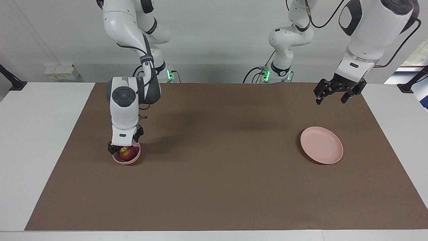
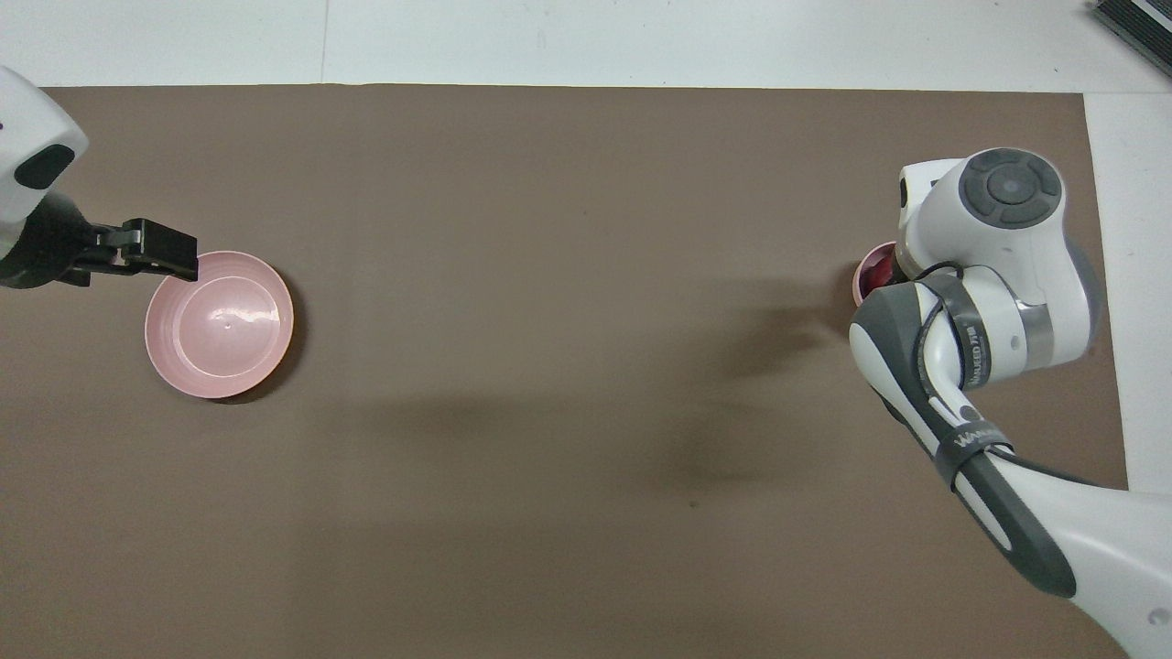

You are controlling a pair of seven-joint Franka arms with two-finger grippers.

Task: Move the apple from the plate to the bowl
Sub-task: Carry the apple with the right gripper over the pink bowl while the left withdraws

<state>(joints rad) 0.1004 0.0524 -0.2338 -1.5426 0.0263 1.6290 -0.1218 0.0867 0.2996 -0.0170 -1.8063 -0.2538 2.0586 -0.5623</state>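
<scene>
Apple in the bowl, right gripper low over it

We see the apple (image 1: 126, 153) lying inside the small pink bowl (image 1: 134, 159) at the right arm's end of the brown mat (image 1: 214, 187), with the right gripper (image 1: 124, 147) down at the bowl's rim, its fingers on either side of the fruit; whether they grip it or stand clear of it we cannot tell. In the overhead view the right arm covers nearly all of the bowl, and only a sliver of pink rim and dark red shows. The plate (image 1: 321, 145) lies bare at the left arm's end, well apart from the bowl. The left gripper (image 1: 336, 93) waits in the air over the mat beside the plate, its fingers spread apart and holding nothing.
</scene>
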